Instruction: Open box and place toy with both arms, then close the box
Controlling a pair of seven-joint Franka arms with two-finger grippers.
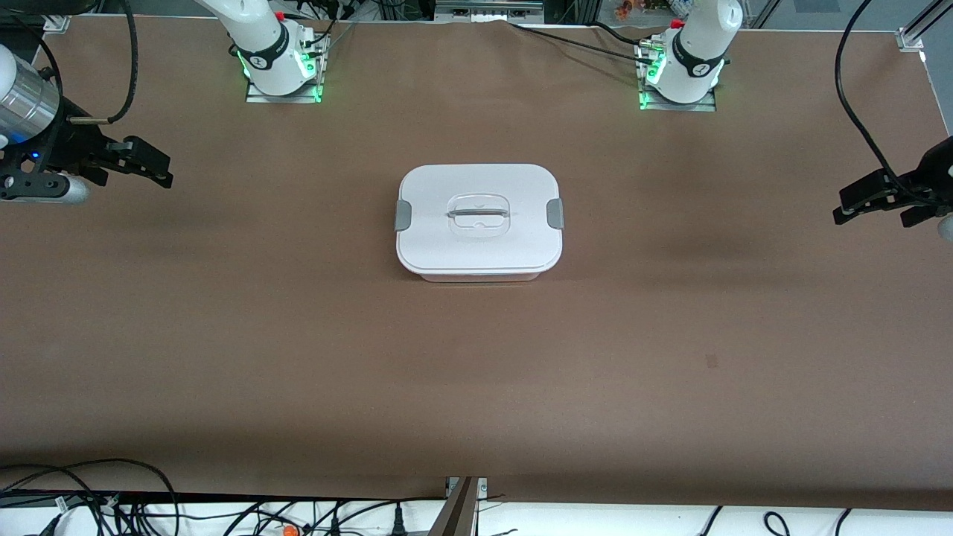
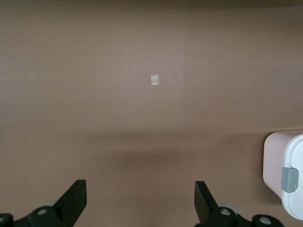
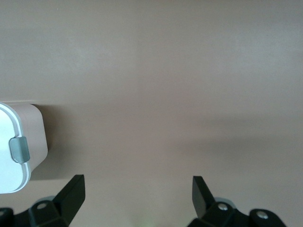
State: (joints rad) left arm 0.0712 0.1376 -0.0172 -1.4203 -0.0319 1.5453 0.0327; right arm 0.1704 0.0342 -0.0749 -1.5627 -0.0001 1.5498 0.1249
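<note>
Box [image 1: 479, 222] sits mid-table on the brown table [image 1: 298, 335], white lid [image 1: 476, 246] on, both grey clips [image 1: 403, 215] down against the sides. Toy not visible in any view. Right gripper [image 1: 149, 165] hangs over the table at the right arm's end, fingers spread wide, holding nothing. Left gripper [image 1: 871, 205] hangs over the left arm's end, likewise spread and empty. Small pale square mark [image 2: 155, 80] on the table surface.

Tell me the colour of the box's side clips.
Grey. The clips on the box show best in the front view.
</note>
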